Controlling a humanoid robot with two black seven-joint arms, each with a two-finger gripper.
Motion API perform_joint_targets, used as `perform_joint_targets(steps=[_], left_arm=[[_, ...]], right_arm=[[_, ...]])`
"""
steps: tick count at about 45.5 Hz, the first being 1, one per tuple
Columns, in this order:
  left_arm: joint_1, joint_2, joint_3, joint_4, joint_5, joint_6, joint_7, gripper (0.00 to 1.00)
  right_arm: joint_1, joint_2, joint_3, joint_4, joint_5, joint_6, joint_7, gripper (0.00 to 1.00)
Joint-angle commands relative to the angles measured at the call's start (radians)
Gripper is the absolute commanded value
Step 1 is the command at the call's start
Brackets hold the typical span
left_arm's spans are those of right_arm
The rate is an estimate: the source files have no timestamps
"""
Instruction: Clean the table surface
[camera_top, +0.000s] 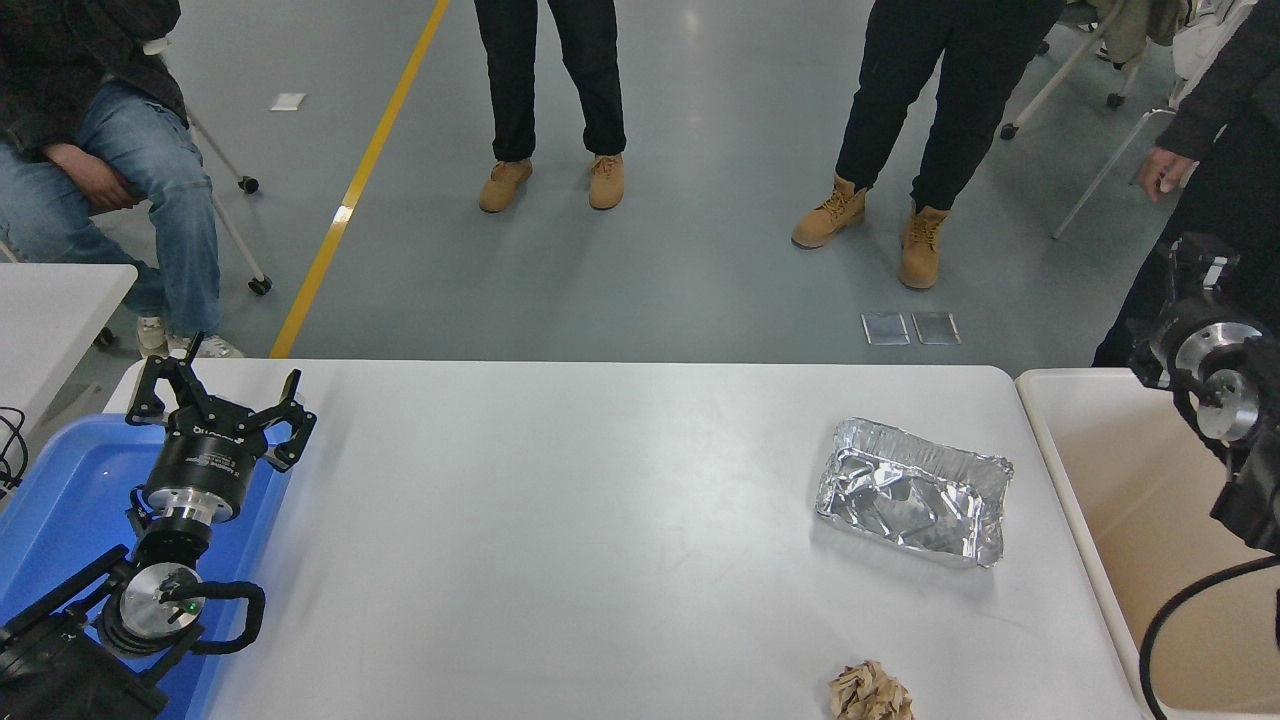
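The table surface (600, 520) is wide, matte and white-grey. A crumpled foil tray (915, 493) lies on its right part. A crumpled brown paper ball (870, 692) sits near the front edge, below the foil tray. My left gripper (220, 395) stands open and empty at the lower left, over the far rim of a blue tray (60, 500). My right arm (1215, 385) comes in at the right edge above the beige bin, well right of the foil tray. Its gripper end is dark against a person's dark clothes.
A beige plastic bin (1180, 600) stands against the table's right end. A corner of a smaller white table (50, 310) shows at the left. Several people stand or sit on the grey floor beyond the table's far edge.
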Motion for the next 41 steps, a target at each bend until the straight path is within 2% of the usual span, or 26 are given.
perform_joint_targets(steps=[1, 12, 26, 41], left_arm=[[0.000, 0.000, 0.000, 0.000, 0.000, 0.000, 0.000, 0.99], [0.000, 0.000, 0.000, 0.000, 0.000, 0.000, 0.000, 0.99], [0.000, 0.000, 0.000, 0.000, 0.000, 0.000, 0.000, 0.99], [0.000, 0.000, 0.000, 0.000, 0.000, 0.000, 0.000, 0.99]], right_arm=[[0.004, 0.059, 0.170, 0.003, 0.039, 0.091, 0.053, 0.98], [-0.014, 0.052, 0.297, 0.001, 0.041, 0.197, 0.139, 0.98], [-0.082, 0.042, 0.316, 0.000, 0.068, 0.198, 0.173, 0.98], [-0.085, 0.036, 0.268, -0.003, 0.064, 0.198, 0.173, 0.98]])
